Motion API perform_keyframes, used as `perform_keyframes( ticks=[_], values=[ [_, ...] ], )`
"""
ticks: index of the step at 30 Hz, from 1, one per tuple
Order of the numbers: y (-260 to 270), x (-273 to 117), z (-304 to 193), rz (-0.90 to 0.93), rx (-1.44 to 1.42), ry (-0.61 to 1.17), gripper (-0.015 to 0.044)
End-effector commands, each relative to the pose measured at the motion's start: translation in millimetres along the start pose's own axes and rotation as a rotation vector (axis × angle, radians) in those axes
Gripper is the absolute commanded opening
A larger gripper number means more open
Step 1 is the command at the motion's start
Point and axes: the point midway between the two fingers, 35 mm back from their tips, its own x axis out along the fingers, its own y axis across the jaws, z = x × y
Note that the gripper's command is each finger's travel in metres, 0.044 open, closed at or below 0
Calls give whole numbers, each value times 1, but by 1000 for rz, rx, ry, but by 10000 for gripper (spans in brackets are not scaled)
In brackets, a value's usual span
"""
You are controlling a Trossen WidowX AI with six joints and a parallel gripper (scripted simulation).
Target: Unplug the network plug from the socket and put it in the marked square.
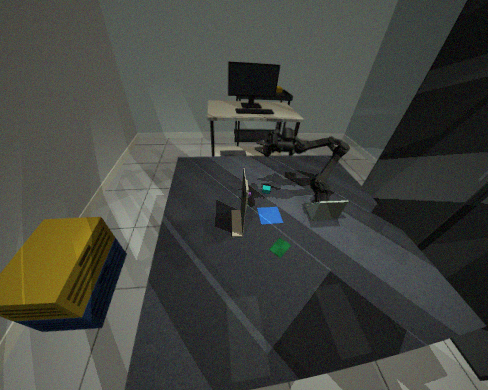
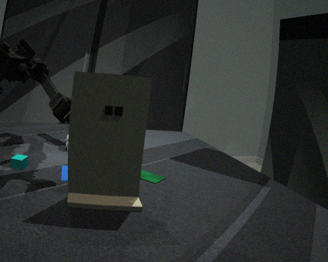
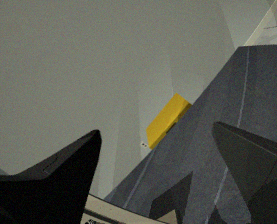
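The upright panel point(image 1: 244, 200) point(image 2: 107, 144) stands on the table, edge-on in the top view and seen from its back in the exterior view. A small purple spot point(image 1: 249, 193), seemingly the plug, shows against its arm-facing side; its tab is too small to make out. The exterior view hides that side. A blue square point(image 1: 270, 215) point(image 2: 64, 172) and a green square point(image 1: 280, 247) point(image 2: 152, 177) lie flat on the table; which is the marked one cannot be told. My gripper point(image 1: 259, 146) point(image 3: 157, 132) is open and empty, raised high above the table and clear of the panel.
A cyan block point(image 1: 266, 188) point(image 2: 19, 161) lies near the panel on the arm's side. A grey-green slanted plate point(image 1: 329, 212) stands beside the arm's base. A yellow crate point(image 1: 49, 260) point(image 3: 166, 122) is beyond the table's edge. A desk with a monitor point(image 1: 253, 80) is behind.
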Motion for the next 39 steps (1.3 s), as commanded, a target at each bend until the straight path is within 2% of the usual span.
perform_keyframes(
  ticks=[1, 9, 10, 24, 39],
  values=[
    [0, 1, -1, 0, 2, 1, 374],
    [14, 24, -31, 15, 86, 27, 164],
    [16, 27, -35, 17, 97, 31, 156],
    [49, 54, -98, 39, 250, 85, 156],
    [87, 56, -167, 54, 399, 147, 156]
  ],
)
